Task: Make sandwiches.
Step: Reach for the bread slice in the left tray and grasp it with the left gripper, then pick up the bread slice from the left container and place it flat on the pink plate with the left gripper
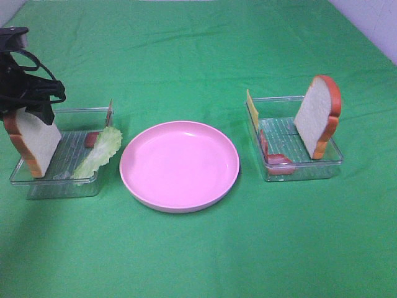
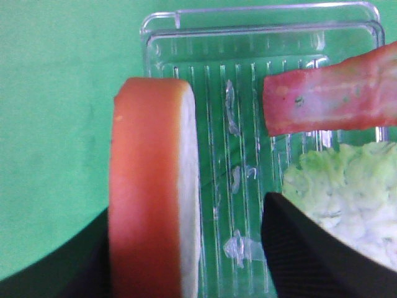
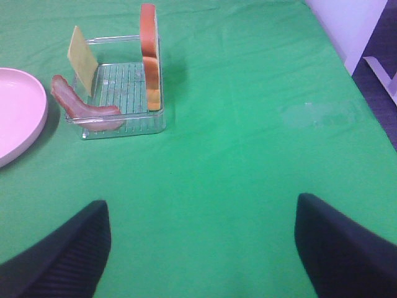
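Between left fingers (image 2: 304,254), upright bread slice (image 2: 149,186)

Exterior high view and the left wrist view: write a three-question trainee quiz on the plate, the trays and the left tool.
1. True or false: food already lies on the pink plate.
2. Which holds the lettuce? A) the left tray B) the right tray C) neither tray
3. Fill in: the fingers of the left tool stand on either side of an upright ____.

Key: 1 false, the plate is bare. 2 A. 3 bread slice.
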`<state>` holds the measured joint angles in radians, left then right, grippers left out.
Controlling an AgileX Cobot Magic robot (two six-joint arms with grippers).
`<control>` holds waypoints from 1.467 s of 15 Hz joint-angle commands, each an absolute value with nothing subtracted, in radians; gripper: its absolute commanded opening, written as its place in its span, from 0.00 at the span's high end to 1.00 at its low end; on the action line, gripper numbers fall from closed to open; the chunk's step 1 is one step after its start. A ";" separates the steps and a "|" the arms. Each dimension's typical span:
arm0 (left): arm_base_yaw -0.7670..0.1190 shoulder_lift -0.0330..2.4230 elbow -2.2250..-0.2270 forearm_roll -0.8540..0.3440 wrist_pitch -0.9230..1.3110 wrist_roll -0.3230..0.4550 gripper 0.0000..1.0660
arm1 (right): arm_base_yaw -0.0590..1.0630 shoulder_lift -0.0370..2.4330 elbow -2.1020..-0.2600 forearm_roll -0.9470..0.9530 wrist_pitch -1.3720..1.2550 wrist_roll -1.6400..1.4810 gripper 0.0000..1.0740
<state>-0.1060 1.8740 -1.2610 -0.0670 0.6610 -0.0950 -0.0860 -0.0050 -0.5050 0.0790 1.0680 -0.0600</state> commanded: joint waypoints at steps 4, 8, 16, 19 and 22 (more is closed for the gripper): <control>-0.111 1.877 -1.266 -0.063 0.640 -0.103 0.93 | -0.092 -0.018 -0.504 0.080 1.060 -0.072 0.28; -0.109 1.807 -1.266 -0.084 0.668 -0.103 1.00 | -0.092 -0.018 -0.504 0.080 1.060 -0.072 0.28; -0.109 1.441 -1.266 -0.172 0.754 -0.101 1.00 | -0.092 -0.018 -0.504 0.080 1.060 -0.072 0.28; -0.109 1.380 -1.266 -0.443 0.797 0.007 1.00 | -0.092 -0.018 -0.504 0.080 1.060 -0.072 0.28; -0.111 1.417 -1.265 -0.756 0.874 0.250 1.00 | -0.092 -0.018 -0.504 0.080 1.060 -0.072 0.28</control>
<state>-0.1060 1.4170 -1.2620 -0.7080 0.8670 0.2080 -0.0860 -0.0050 -0.5050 0.0790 1.0680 -0.0600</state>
